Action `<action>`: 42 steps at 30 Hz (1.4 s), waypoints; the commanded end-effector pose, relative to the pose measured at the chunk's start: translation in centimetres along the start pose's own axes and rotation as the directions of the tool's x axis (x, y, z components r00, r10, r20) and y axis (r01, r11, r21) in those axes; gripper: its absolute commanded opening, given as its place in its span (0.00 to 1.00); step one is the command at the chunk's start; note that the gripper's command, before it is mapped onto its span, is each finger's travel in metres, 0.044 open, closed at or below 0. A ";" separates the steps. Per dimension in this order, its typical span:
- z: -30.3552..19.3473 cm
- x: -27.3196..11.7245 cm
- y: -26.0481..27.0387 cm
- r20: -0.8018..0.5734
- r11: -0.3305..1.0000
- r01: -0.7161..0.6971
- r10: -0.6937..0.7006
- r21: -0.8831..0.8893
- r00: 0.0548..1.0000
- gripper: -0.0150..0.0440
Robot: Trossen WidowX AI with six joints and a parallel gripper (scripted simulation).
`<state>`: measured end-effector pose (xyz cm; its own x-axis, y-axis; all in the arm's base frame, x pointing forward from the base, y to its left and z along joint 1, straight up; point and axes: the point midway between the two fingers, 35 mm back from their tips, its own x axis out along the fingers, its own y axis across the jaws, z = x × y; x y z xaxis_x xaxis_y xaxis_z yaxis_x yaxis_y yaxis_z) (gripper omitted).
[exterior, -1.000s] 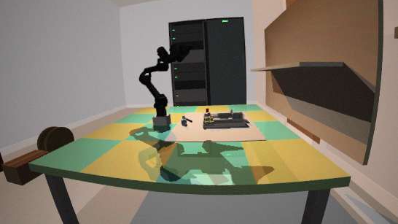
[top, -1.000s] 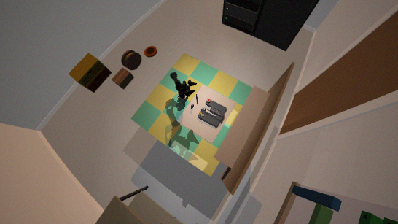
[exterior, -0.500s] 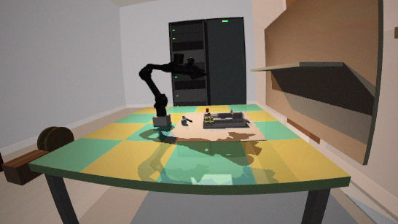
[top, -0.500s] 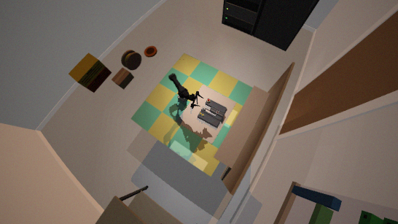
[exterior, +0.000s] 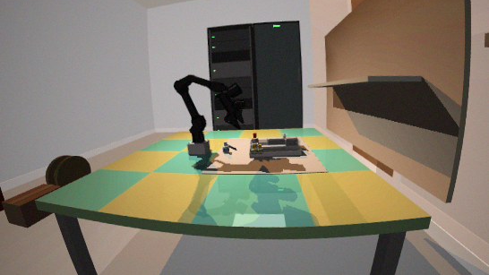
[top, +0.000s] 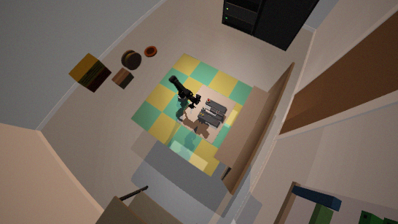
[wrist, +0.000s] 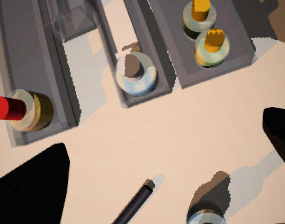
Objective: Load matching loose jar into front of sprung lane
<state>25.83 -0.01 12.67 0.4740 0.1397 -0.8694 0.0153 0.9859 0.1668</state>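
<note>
My gripper [top: 195,103] [exterior: 240,124] [wrist: 167,135] is open and empty, tilted down above the mat in front of the lanes. In the wrist view a clear, bluish jar with a grey-brown cap [wrist: 138,77] stands at the front end of the middle lane [wrist: 149,99], with a pale strip behind it. A loose jar [wrist: 207,218] [exterior: 226,150] stands on the mat in front of the lanes; the wrist view cuts it off at the bottom edge, and its cap is hidden there. The pusher plate cannot be made out clearly.
A red-capped jar [wrist: 35,111] [exterior: 254,136] stands in the left lane [wrist: 43,137]. Two yellow-capped jars [wrist: 199,25] [wrist: 212,52] stand in the right lane [wrist: 213,76]. A dark rod [wrist: 135,202] [exterior: 232,148] lies near the loose jar. A shelf [exterior: 372,82] overhangs the table's right side.
</note>
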 end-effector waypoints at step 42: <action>-12.0 5.5 -2.8 -0.450 0.981 0.100 -0.166 -0.168 0.877 1.00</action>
<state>18.05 -0.81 2.51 0.0310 0.0030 -0.9995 -0.0829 0.9966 0.0004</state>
